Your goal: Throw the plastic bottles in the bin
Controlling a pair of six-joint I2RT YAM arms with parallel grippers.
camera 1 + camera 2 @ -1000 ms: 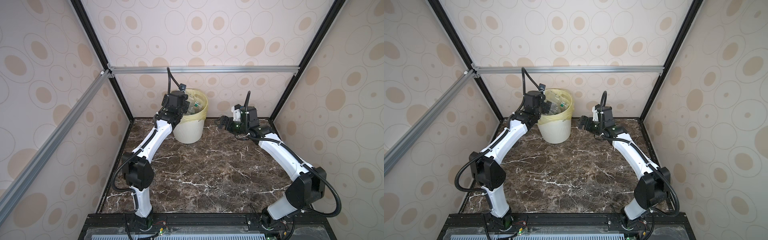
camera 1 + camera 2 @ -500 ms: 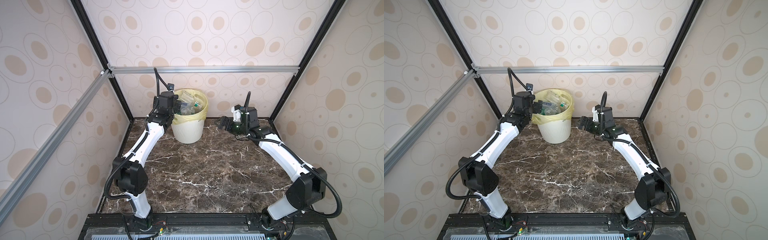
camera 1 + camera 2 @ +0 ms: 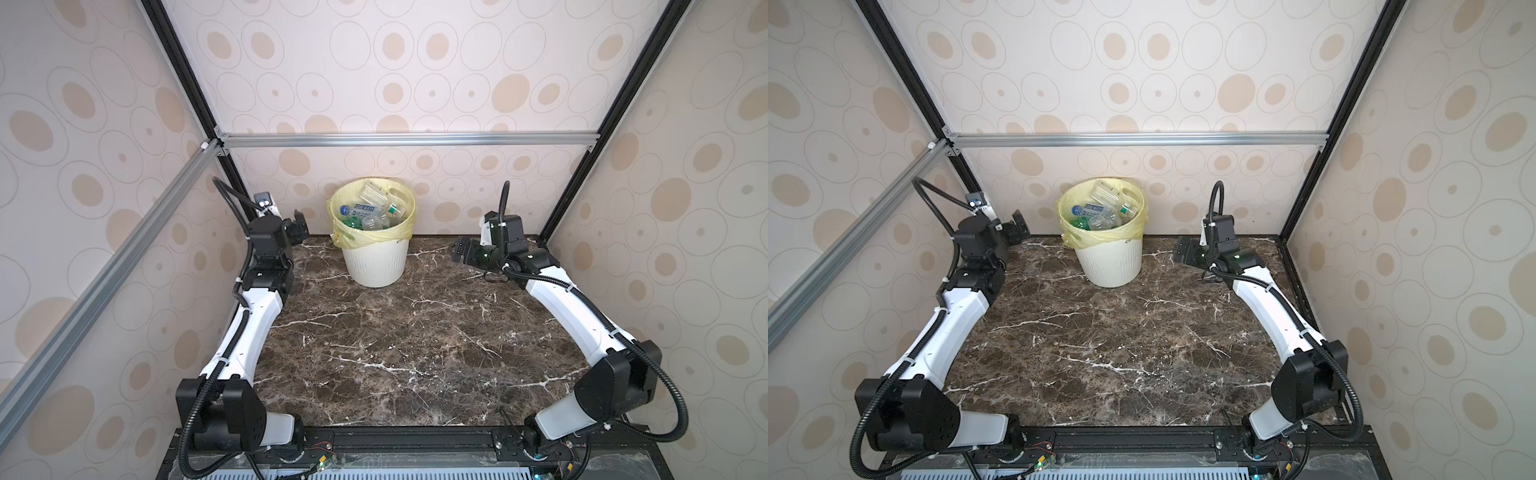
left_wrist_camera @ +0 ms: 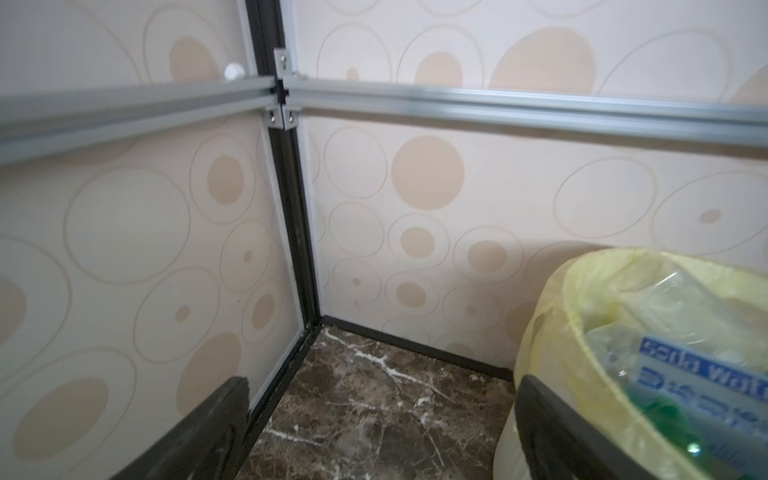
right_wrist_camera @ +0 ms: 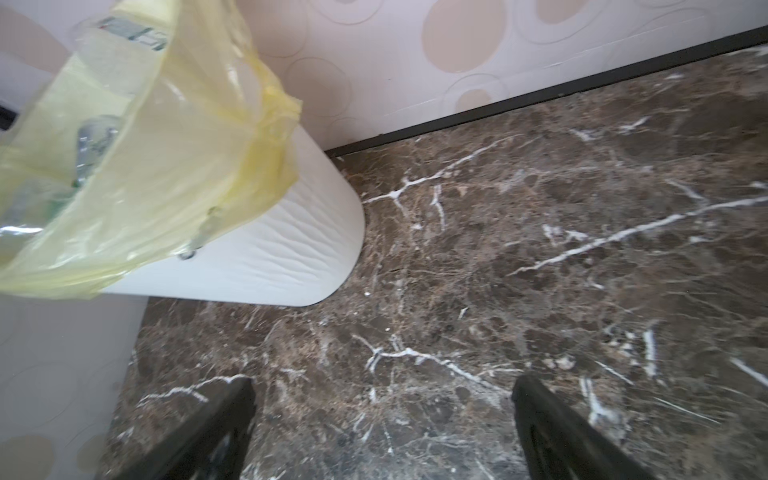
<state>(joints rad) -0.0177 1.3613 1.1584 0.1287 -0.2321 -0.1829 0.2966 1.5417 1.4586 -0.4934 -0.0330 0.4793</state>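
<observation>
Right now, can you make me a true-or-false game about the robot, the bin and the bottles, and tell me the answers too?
1. There are plastic bottles inside the bin. True.
2. The left gripper is holding a green bottle. False: it is open and empty, next to the bin.
3. A yellow bag is folded over the bin's rim. True.
4. The bin has tipped over on its side. False: it stands upright on the table, near the back wall.
5. The right gripper is open with nothing in it. True.
</observation>
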